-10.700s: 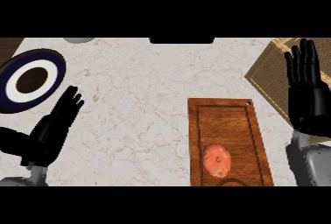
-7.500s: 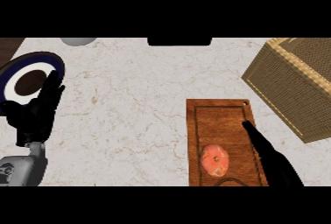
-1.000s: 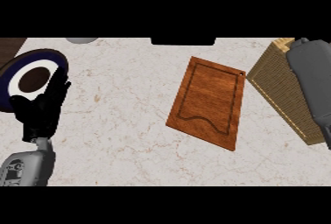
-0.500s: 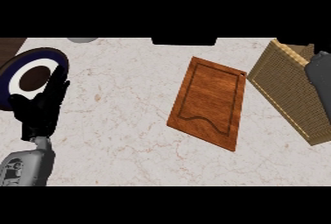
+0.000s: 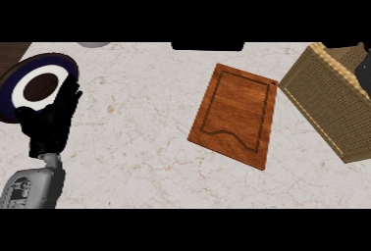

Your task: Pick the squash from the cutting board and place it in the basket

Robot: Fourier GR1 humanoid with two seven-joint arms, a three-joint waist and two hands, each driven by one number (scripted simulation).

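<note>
Head view: my left hand (image 5: 52,122) rests open near the left edge, fingers up, holding nothing, beside a plate (image 5: 22,86). The board (image 5: 235,115) lies bare and skewed on the counter (image 5: 138,162). No squash shows anywhere. The basket (image 5: 326,98) sits at the right; my right hand is partly in sight at the top right edge. I judge the squash is either in the basket or carried; I cannot tell which.
</note>
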